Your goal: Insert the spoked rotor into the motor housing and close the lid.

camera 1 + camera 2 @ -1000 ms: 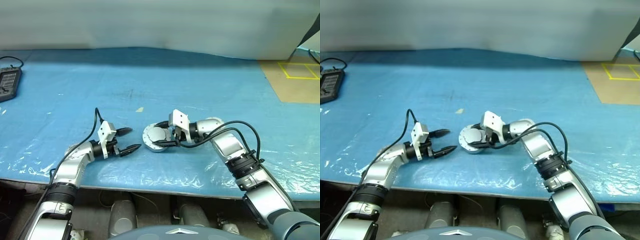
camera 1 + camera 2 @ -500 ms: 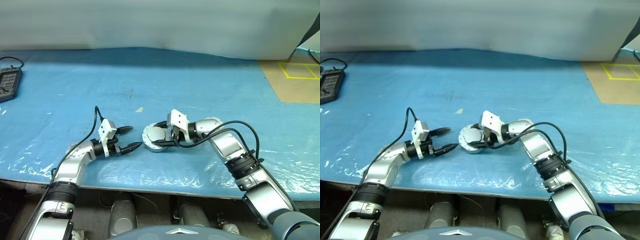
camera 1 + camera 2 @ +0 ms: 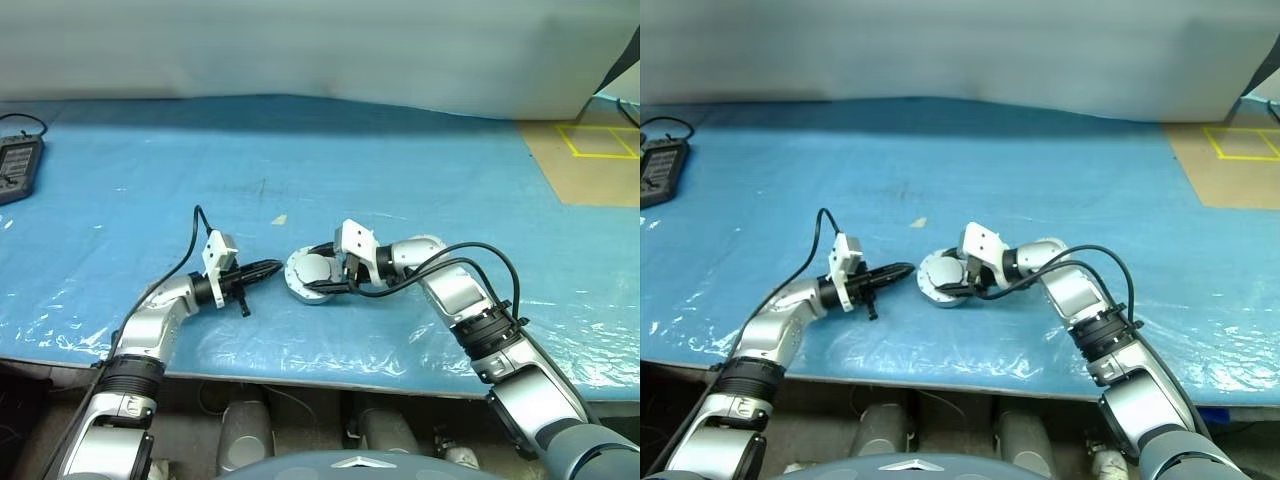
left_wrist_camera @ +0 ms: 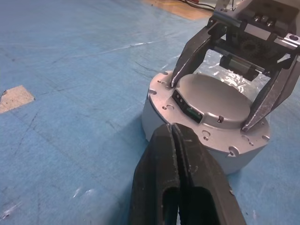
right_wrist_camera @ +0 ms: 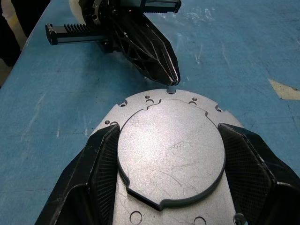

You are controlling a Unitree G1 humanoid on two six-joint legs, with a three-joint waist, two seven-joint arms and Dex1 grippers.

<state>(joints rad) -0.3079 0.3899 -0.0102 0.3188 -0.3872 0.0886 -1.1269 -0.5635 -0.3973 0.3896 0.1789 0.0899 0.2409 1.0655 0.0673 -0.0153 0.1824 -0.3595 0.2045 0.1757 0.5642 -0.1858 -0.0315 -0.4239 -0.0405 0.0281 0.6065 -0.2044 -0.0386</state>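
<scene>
Two end effectors on the blue bench (image 3: 420, 160). Left end effector (image 4: 172, 129): fingers clenched together, empty, tips just beside the motor housing (image 4: 154, 117) rim. Right end effector (image 5: 169, 154): fingers spread around the lid (image 5: 171, 150), which sits atop the housing, gripping its raised centre.

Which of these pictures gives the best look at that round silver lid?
The right wrist view: the lid is seen close from above, its smooth grey face plain between the right gripper's fingers. The left wrist view shows it side-on, seated on the motor housing. In the two eye views it is a small, partly covered disc.
</scene>
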